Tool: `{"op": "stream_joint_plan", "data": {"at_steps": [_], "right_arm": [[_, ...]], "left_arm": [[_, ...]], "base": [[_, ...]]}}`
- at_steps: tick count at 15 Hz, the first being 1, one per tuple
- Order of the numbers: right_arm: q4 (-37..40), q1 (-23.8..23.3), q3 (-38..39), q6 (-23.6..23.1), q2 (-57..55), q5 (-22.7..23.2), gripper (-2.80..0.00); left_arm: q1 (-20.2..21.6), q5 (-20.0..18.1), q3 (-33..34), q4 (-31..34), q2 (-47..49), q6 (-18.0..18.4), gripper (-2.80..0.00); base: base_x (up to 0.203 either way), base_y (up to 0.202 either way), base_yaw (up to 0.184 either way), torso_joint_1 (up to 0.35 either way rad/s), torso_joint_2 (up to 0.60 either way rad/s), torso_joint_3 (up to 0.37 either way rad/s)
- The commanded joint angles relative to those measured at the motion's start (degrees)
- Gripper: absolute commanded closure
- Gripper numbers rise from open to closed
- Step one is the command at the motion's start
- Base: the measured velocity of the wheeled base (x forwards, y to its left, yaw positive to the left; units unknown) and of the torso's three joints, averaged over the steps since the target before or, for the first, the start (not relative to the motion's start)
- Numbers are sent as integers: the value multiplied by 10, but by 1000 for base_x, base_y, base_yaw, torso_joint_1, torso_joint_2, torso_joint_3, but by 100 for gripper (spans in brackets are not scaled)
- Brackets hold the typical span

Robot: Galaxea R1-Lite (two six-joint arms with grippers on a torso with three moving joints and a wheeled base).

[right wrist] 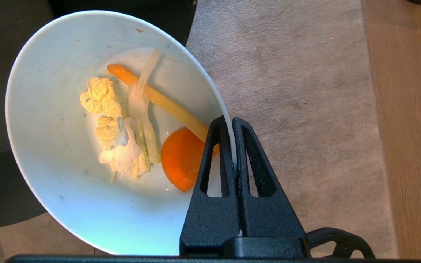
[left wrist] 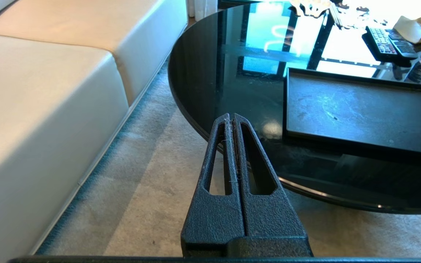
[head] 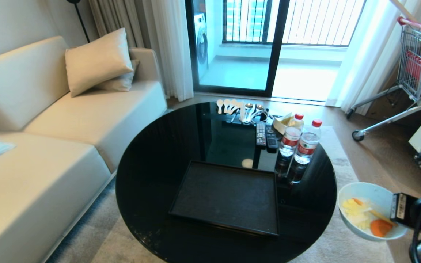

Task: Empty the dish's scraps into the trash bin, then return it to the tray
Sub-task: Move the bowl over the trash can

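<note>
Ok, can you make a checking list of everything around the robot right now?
Surface: round black glass table, shiny.
Job's things: black tray bare on the table; white bowl held beyond the table's right edge over the rug, scraps still inside. Bin: not clearly seen.
Clutter: two water bottles, two remotes, spoons, a crumpled wrapper at the far side.
Grippers: right gripper shut on the bowl's rim; left gripper shut, empty, near the table's edge above the rug.
Cables: black cable by the right arm.
Surroundings: sofa, cushions, curtains, glass door, shopping trolley.
</note>
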State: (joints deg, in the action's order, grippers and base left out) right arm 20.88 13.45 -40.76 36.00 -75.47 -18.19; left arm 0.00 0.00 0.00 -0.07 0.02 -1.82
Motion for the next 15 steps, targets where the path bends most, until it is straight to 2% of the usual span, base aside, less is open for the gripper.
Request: {"op": "stream_joint_plan", "data": {"at_steps": [1,12,15], "right_arm": [[-19,-14,50,-2,64,0,0],[-29,-17,128,-13,156,26,0],[-31,-17,128,-13,153,26,0]], "left_arm": [[0,0,0,0,0,0,0],[0,0,0,0,0,0,0],[0,0,0,0,0,0,0]], "base": [[0,0,0,0,0,0],[0,0,0,0,0,0],[0,0,0,0,0,0]]}}
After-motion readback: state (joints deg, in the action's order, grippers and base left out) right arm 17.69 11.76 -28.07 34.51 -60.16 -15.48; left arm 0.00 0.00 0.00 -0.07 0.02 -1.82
